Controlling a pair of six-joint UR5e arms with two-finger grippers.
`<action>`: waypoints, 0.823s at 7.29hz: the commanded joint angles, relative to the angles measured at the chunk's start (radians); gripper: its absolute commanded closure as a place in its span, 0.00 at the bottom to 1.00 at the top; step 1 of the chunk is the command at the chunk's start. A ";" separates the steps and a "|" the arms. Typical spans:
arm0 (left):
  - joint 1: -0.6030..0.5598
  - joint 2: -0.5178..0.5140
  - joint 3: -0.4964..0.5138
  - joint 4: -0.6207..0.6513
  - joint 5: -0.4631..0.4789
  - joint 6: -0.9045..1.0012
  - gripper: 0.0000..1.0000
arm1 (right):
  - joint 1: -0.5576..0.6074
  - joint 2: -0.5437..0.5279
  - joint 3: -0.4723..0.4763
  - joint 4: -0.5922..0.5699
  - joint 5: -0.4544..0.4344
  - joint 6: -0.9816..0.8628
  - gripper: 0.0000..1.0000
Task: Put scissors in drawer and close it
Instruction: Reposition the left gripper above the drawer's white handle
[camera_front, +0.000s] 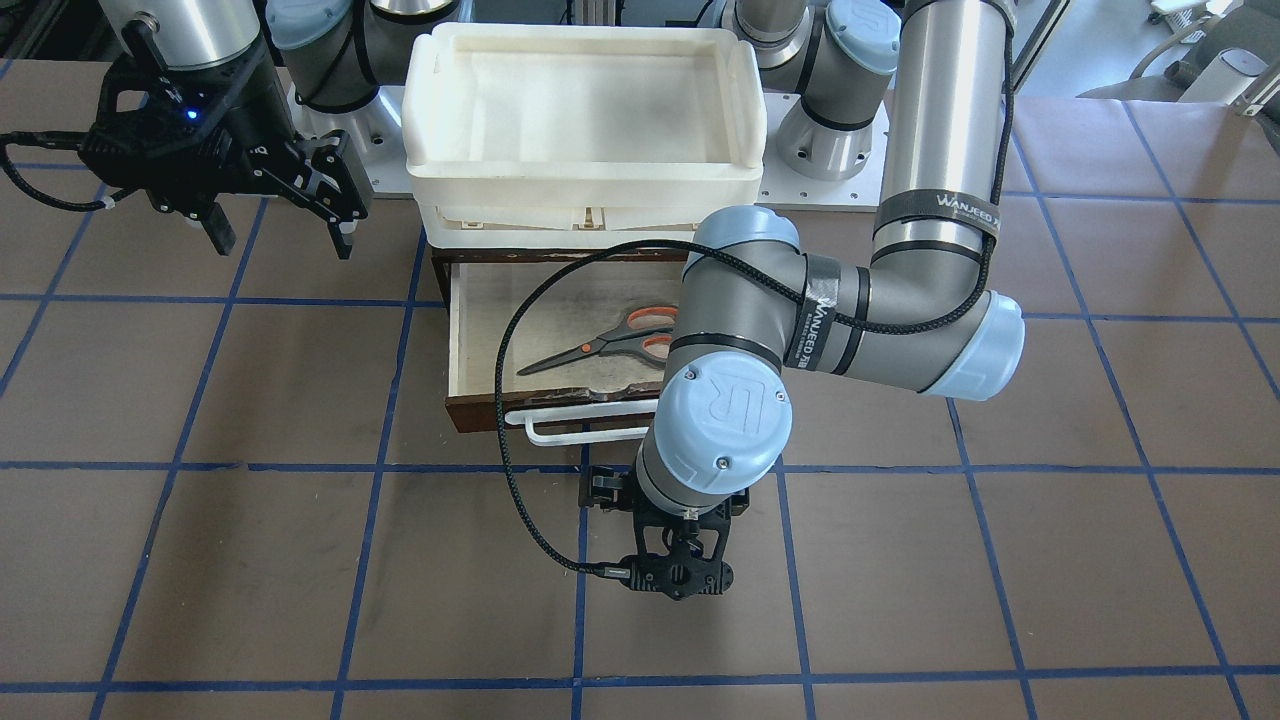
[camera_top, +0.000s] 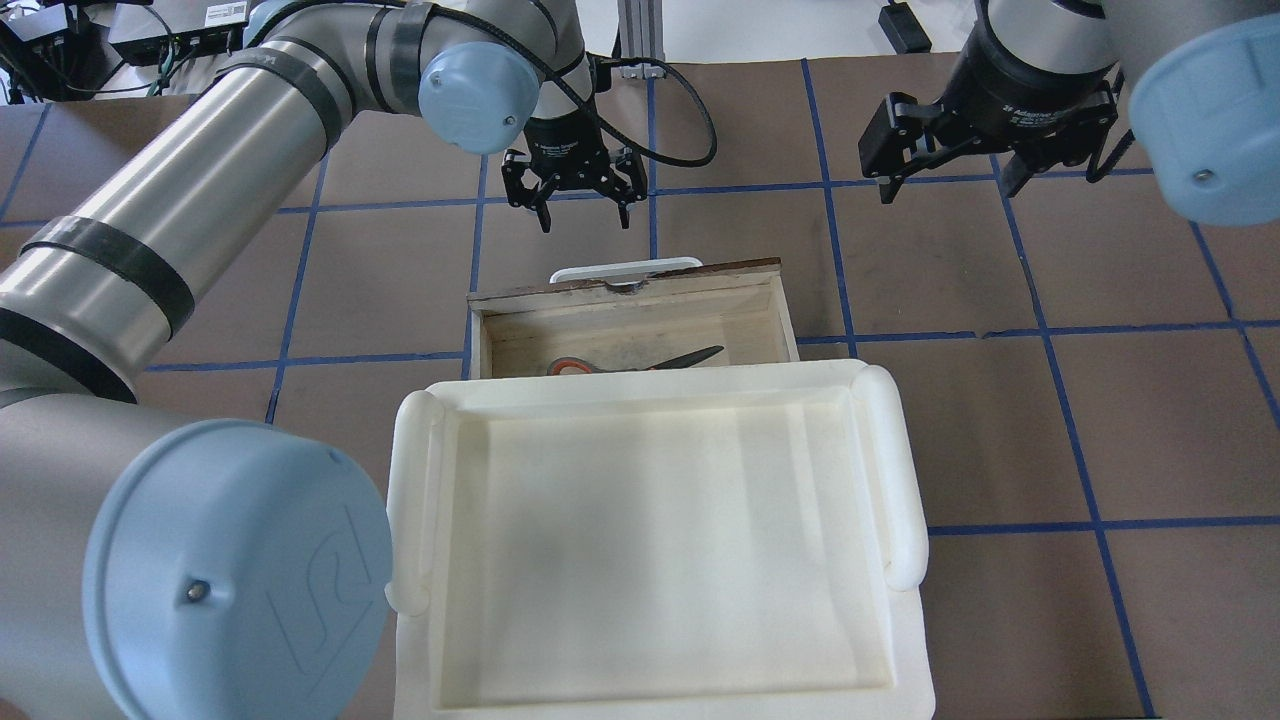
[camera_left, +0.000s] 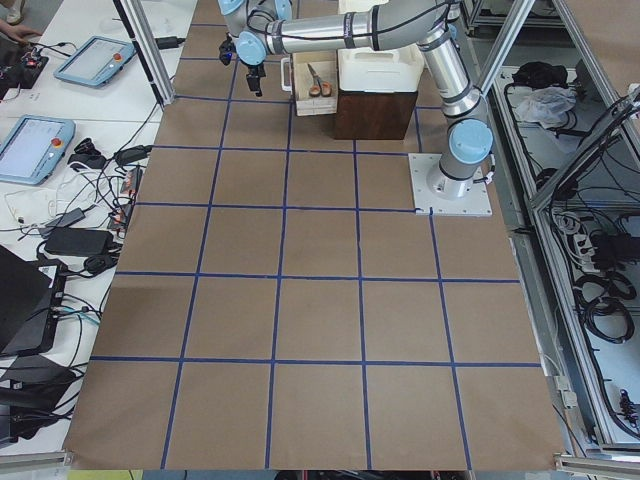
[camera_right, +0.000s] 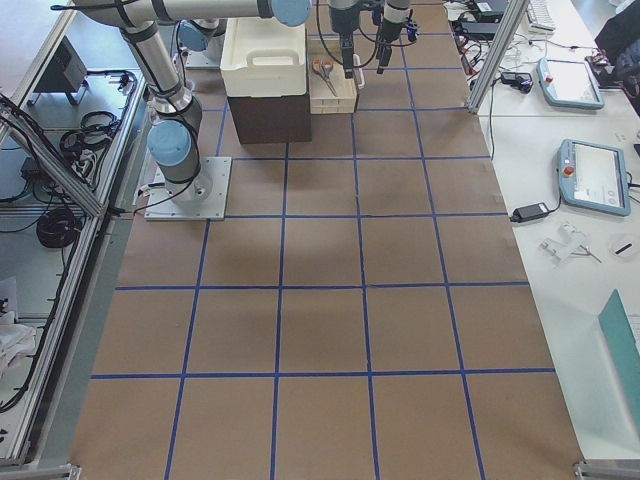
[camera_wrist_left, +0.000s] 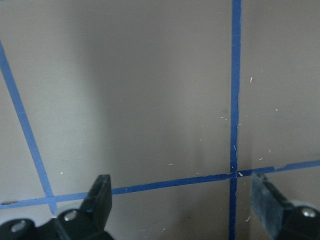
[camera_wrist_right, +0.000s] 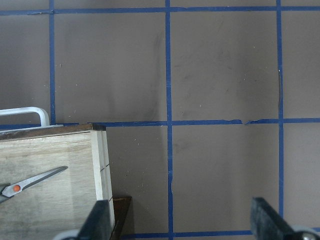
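The drawer stands pulled open under the white bin, its white bar handle facing away from the robot. The scissors lie flat inside it, orange-and-grey handles toward the robot's left; they also show in the overhead view and at the edge of the right wrist view. My left gripper is open and empty, hanging just beyond the handle, over bare table in its wrist view. My right gripper is open and empty, raised off to the drawer's right.
A white plastic bin sits on top of the dark cabinet that holds the drawer. The left arm's wrist hangs over the drawer's left end. Brown table with blue tape lines surrounds the cabinet.
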 joint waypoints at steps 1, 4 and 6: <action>-0.015 0.000 -0.003 -0.002 0.013 -0.071 0.00 | 0.000 0.000 0.000 -0.001 0.000 -0.001 0.00; -0.030 0.000 -0.020 -0.002 0.030 -0.071 0.00 | 0.000 0.000 0.000 -0.001 0.000 -0.001 0.00; -0.032 0.028 -0.075 -0.046 0.044 -0.071 0.00 | 0.000 0.000 0.000 -0.001 0.000 0.001 0.00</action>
